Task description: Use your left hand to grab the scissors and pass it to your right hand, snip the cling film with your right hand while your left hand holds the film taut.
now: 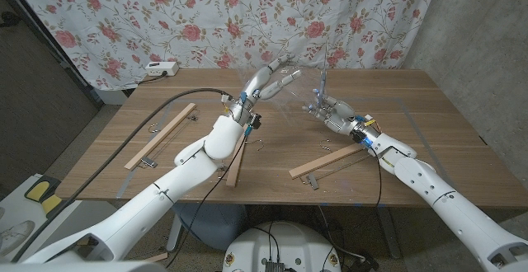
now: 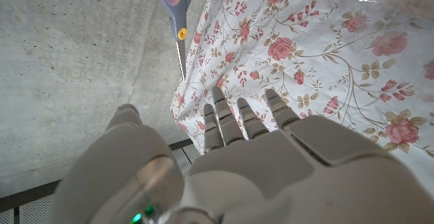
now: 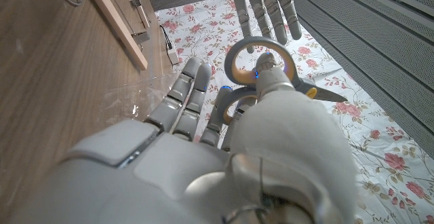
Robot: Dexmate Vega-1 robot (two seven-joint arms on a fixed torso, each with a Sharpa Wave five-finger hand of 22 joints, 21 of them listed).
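Handover looks done: right hand (image 3: 224, 149) is gripping the scissors (image 3: 261, 71) through the handle loops, raised over the table (image 1: 396, 124). Left hand (image 1: 268, 82) is hanging empty, fingers spread, just beside the barely visible cling film (image 1: 318, 70). Next: left pinching film taut, right snipping.

Grey-handled scissors (image 3: 261, 71); white curtain (image 1: 247, 16) with pink roses.
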